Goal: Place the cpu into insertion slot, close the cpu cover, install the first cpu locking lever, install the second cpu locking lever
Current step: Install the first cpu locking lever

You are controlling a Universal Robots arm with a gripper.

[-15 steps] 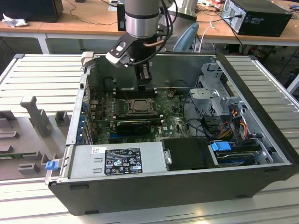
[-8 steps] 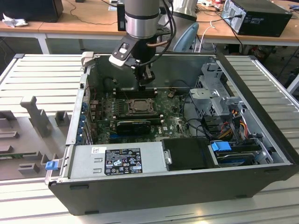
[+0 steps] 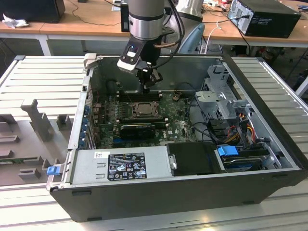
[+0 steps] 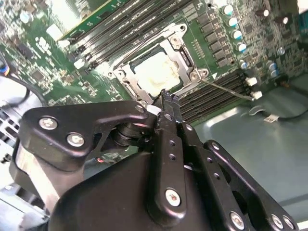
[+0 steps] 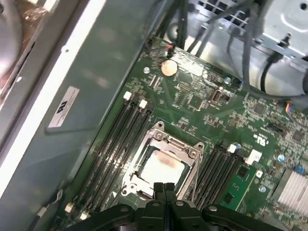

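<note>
Gripper (image 5: pixel 164 188) above the socket, fingers pressed together, holding nothing.
The cpu (image 5: pixel 161 167) sits in the insertion slot (image 5: pixel 146 155); the cpu cover (image 5: pixel 177 142) seems lowered around it.

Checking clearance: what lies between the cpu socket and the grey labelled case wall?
Long black memory slots lie side by side there, in the first wrist view; the case wall rises just beyond them.

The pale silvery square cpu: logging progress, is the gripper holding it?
No; the cpu sits in the black-framed insertion slot, outside the gripper.
</note>
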